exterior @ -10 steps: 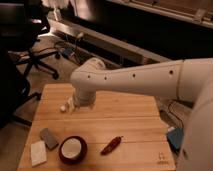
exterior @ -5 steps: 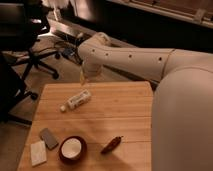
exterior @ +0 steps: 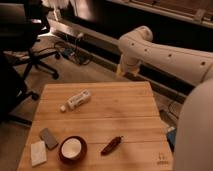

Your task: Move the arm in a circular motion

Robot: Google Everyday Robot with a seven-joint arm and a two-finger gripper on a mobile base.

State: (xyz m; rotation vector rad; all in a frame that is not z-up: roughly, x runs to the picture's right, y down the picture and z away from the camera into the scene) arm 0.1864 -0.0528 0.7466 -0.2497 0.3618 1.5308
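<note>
arm (exterior: 167, 52): glossy white, bent | gripper (exterior: 124, 70): below elbow, pointing down

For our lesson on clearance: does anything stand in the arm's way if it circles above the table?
Nothing visible does. The arm and its end effector hang beyond the table; the bottle, bowl and pepper lie low on it.

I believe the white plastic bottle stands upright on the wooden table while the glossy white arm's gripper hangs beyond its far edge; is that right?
No: the camera view shows the white plastic bottle lying on its side on the wooden table; the gripper of the white arm is beyond its far edge.
</note>
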